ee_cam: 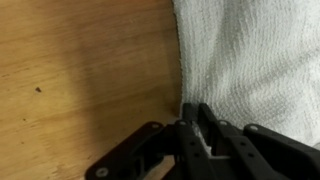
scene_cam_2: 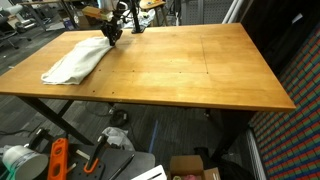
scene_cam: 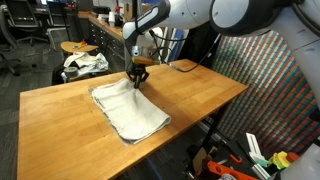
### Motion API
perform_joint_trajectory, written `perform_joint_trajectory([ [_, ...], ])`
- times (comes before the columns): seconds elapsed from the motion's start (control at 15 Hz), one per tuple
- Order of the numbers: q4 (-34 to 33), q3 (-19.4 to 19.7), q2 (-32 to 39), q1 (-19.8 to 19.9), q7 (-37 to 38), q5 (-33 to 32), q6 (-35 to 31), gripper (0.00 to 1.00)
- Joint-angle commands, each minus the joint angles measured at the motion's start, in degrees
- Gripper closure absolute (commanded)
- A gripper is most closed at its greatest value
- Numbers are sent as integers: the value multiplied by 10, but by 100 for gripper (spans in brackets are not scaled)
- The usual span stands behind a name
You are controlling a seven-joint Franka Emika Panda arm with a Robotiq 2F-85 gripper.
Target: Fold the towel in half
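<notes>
Gripper (ee_cam: 198, 110) jaws partly open beside the towel (ee_cam: 250, 50) hem at six o'clock; grasp still to be made, then lift and carry across

Exterior view: raised, off a table (scene_cam: 60, 115) corner, facing the arm (scene_cam: 190, 15) obliquely, mid-distance.
Exterior view: raised, farther back, looking along the table (scene_cam_2: 180, 70), arm at far end.
Wrist view: very close, looking down.
Shared by all: towel (ee_cam: 250, 50) edge, gripper (ee_cam: 197, 110).
</notes>
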State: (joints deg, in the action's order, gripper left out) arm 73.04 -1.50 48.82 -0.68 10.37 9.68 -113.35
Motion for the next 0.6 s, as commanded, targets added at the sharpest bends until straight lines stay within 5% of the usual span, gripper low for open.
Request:
perform_joint_trajectory([
  [0.0, -29, 3, 13, 8, 3, 5, 11, 85],
  [0.53, -2, -5, -22, 33, -28, 14, 18, 83],
])
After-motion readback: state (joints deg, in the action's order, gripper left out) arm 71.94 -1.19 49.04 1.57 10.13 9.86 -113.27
